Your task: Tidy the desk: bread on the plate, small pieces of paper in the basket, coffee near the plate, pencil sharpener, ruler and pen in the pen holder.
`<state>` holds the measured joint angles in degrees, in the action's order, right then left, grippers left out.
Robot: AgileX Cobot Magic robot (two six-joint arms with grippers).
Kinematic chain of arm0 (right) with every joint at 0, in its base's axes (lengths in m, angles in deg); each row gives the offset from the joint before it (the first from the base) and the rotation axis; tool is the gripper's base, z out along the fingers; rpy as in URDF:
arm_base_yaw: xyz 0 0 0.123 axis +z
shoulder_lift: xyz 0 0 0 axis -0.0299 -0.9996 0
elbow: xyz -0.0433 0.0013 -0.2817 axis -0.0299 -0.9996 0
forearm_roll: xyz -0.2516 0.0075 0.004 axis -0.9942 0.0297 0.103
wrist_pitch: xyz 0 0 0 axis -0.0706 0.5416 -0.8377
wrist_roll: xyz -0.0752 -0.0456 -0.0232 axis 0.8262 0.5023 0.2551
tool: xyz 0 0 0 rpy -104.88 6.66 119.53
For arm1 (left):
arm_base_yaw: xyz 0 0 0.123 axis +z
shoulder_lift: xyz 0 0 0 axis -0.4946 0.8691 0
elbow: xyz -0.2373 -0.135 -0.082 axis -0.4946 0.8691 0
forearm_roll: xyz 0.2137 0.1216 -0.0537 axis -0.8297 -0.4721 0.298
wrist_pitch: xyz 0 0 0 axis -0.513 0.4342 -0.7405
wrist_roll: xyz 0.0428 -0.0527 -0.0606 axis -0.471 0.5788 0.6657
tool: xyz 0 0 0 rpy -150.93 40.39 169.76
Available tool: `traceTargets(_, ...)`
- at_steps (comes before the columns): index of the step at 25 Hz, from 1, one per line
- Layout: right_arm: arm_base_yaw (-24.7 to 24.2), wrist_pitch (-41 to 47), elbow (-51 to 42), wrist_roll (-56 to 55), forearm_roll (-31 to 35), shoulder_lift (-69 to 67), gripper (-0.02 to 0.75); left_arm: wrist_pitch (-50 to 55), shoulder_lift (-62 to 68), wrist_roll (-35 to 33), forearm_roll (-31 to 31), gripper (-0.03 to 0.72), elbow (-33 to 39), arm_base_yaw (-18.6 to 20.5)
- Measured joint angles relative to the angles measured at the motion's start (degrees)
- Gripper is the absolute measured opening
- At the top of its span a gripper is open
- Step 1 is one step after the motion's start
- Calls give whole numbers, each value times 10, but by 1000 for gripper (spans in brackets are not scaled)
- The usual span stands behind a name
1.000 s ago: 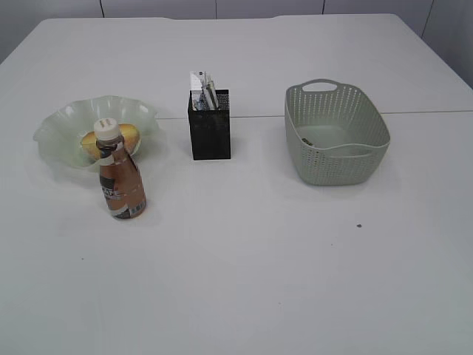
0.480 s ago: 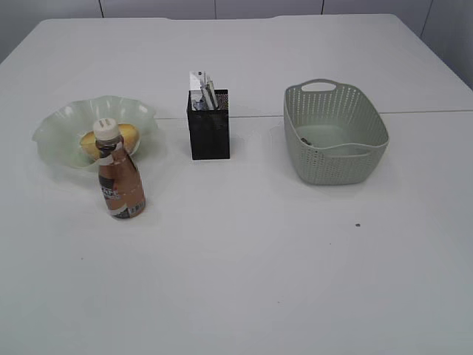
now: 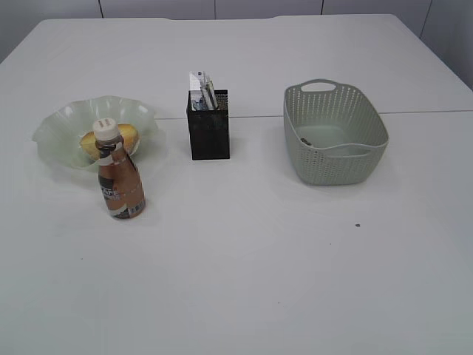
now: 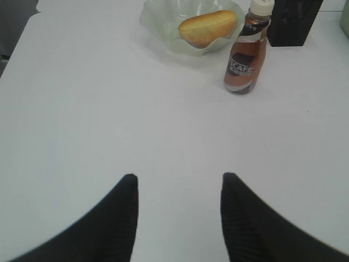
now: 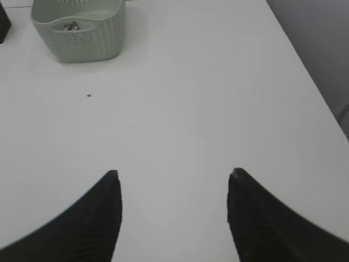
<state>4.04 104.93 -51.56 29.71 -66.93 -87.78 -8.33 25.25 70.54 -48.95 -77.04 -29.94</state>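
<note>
- Desk (image 3: pixel 236 281): white top, thin seam running across behind the pen holder and basket.
- Plate (image 3: pixel 55 133): pale green ruffled glass dish, far left in exterior view; holds the bread (image 3: pixel 127 134), golden-brown bun lying on its side.
- Coffee (image 3: pixel 120 177): upright, white cap, brown label; standing just in front of the plate's near rim, partly covering the bun in exterior view. Cannot tell whether touching the plate.
- Pen holder (image 3: pixel 209 133): black mesh cup, upright, mid-table on the seam; white and grey items sticking out of the top, not identifiable singly.
- Basket (image 3: pixel 336 137): grey-green perforated tub, right of the pen holder, well apart from it. Small pieces of paper (image 5: pixel 70 25) visible as grey-brown scraps on its floor in right wrist view.
- Small dark speck (image 3: pixel 358 225) on the bare top in front of the basket.
- Left gripper (image 4: pixel 179 183): fingers apart, nothing between them, over bare table; coffee and plate well ahead, up and to the right in left wrist view.
- Right gripper (image 5: pixel 174 177): fingers spread wide, holding nothing, over bare table; basket far ahead at upper left of right wrist view.
- Neither gripper visible in exterior view.
</note>
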Motion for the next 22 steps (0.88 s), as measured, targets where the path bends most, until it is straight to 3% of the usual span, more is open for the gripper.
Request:
traceTargets(5, -44, 0, 0, 0, 0, 0, 451, 0, 0, 0, 0, 359, 0, 12)
traceTargets(10, -44, 0, 0, 3, 5, 0, 451, 0, 0, 0, 4, 354, 0, 12)
traceTargets(16, -44, 0, 0, 114, 88, 0, 451, 0, 0, 0, 6, 350, 0, 12)
traceTargets(22, -44, 0, 0, 140, 107, 0, 451, 0, 0, -14, 9, 350, 0, 12)
